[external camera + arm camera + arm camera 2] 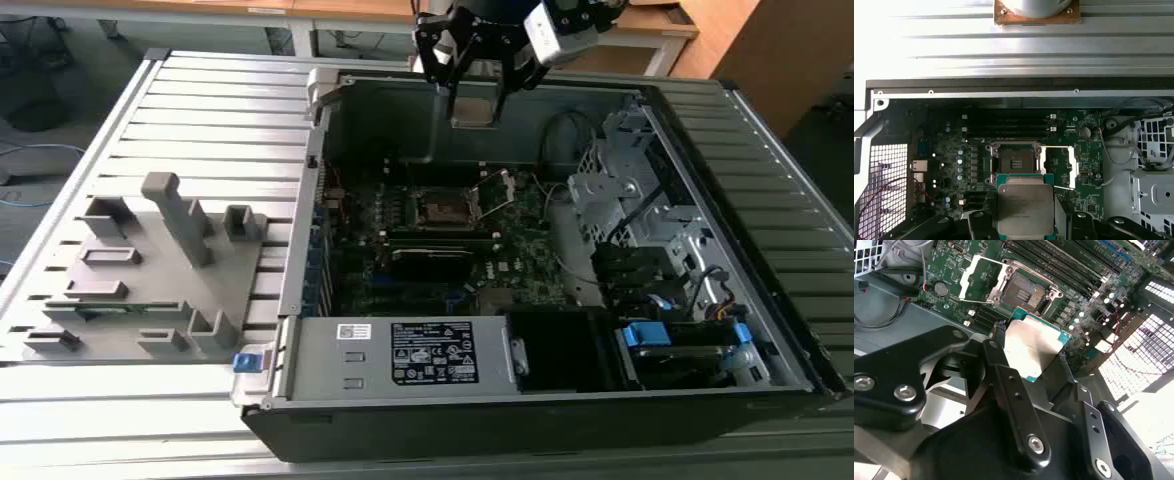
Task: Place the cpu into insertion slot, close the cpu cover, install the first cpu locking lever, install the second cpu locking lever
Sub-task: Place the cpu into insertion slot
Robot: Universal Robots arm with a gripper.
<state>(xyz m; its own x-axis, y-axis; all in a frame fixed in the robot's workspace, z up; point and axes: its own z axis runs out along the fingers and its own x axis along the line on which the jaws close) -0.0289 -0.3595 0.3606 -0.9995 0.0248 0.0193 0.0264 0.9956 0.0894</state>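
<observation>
My gripper (474,100) hangs over the back wall of the open computer case, shut on the cpu (1034,342), a flat square chip with a grey metal top and a green edge. Both wrist views show the cpu (1025,207) pinched between the black fingers (1004,370), held well above the board. Below and ahead lies the insertion slot (1015,161), a dark square socket with a silver rim (1024,289), bare inside (447,208). The cpu cover (966,282) is swung open beside the slot and stands tilted up (501,188).
Long black memory slots (1004,122) run beside the socket. A labelled grey power supply box (427,352) fills the case's near side. The metal drive cage (641,200) and cables are on the exterior view's right. A grey fixture block (147,270) sits on the ribbed table at the left.
</observation>
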